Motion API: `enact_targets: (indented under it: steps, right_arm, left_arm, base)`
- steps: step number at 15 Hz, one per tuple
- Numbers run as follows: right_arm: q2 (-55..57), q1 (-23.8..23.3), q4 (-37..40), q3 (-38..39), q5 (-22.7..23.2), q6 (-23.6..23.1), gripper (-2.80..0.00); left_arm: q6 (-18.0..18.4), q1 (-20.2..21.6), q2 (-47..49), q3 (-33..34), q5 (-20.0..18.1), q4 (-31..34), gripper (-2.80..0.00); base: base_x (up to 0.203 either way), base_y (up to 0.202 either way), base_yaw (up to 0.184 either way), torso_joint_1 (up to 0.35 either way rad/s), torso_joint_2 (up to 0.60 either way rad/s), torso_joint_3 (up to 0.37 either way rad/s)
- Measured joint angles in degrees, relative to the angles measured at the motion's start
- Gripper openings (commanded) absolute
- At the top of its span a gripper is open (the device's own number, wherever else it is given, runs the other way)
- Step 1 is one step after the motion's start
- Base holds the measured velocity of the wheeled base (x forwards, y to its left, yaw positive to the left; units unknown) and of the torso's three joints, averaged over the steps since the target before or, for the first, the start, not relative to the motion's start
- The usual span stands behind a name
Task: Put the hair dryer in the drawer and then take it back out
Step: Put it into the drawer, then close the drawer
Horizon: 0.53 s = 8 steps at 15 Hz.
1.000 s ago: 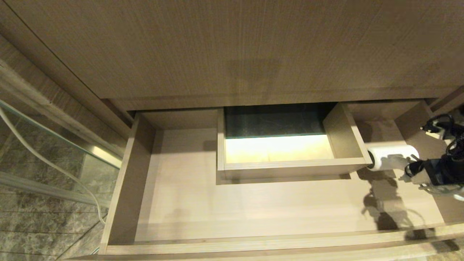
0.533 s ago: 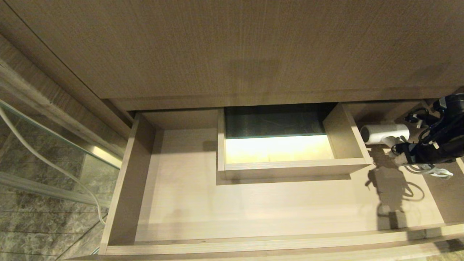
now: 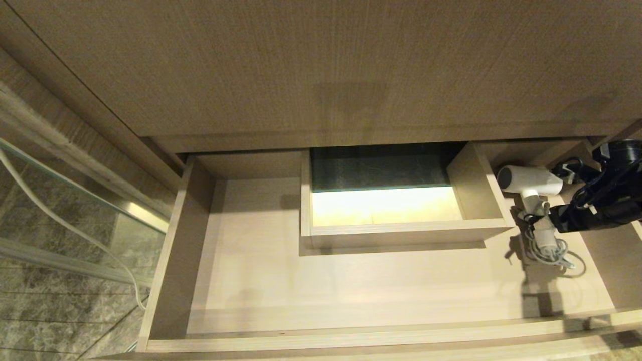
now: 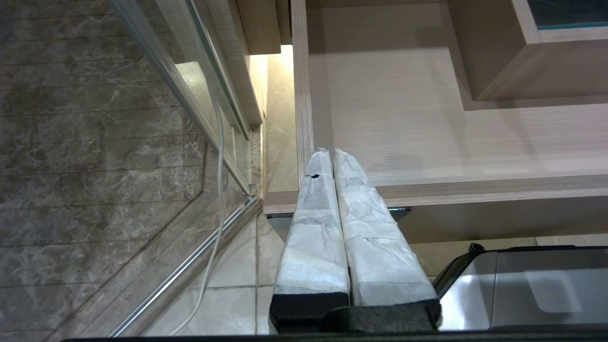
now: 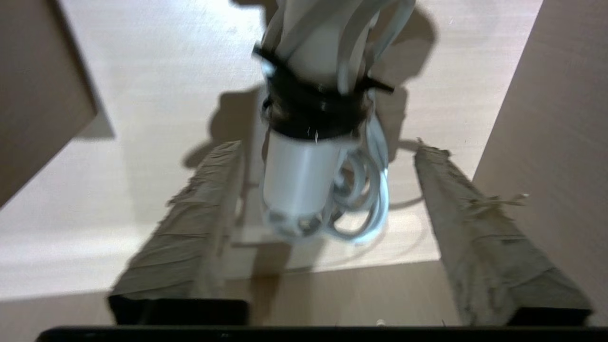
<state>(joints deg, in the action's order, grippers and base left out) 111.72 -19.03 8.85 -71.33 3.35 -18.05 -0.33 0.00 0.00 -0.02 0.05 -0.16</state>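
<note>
Risk at this stage lies with the coiled cord [image 3: 549, 248]: its loops sit beside the handle, close to the right hand [image 5: 327, 190], so a withdrawal along the handle could snag a loop and drag the hair dryer [image 3: 531, 184] across the drawer [image 3: 170, 260] floor. A second risk is rolling; the short barrel lies on its side near the boxed cut-out [image 3: 406, 230] wall and a nudge from either finger could turn it, judging from its round shape.

Right hand: fingers spread wide, one on each side of the dryer handle, with clear gaps visible in the right wrist view; neither pad appears to press the handle, so nothing is gripped. The black strap [image 5: 316, 109] binding the cord shows further along the handle.

Hair dryer: in the right end of the open drawer, barrel toward the back, handle and cord toward the front.

Left hand [image 4: 332, 156]: parked outside the drawer's left front corner, fingers pressed together, empty.
</note>
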Motion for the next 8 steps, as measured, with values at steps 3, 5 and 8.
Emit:
enact_targets:
  steps: [3,5,8]
  right_arm:
    - [-8.56,-0.26,0.62,4.66,0.04,-0.29,-2.80]
    - [-16.47,-0.53,1.30,9.72,0.78,-0.79,-2.80]
    - [-29.13,-2.31,5.88,19.32,1.85,-5.80,-2.80]
  left_arm:
    - [0.02,-0.04,0.00,0.00,0.00,0.00,-2.80]
    - [0.00,0.00,0.00,0.00,0.00,0.01,-2.80]
    - [0.00,0.00,0.00,0.02,-0.02,0.00,-2.80]
  base:
    - [0.000,0.000,0.000,0.000,0.00,0.000]
    - [0.000,0.000,0.000,0.000,0.00,0.000]
    - [0.000,0.000,0.000,0.000,0.00,0.000]
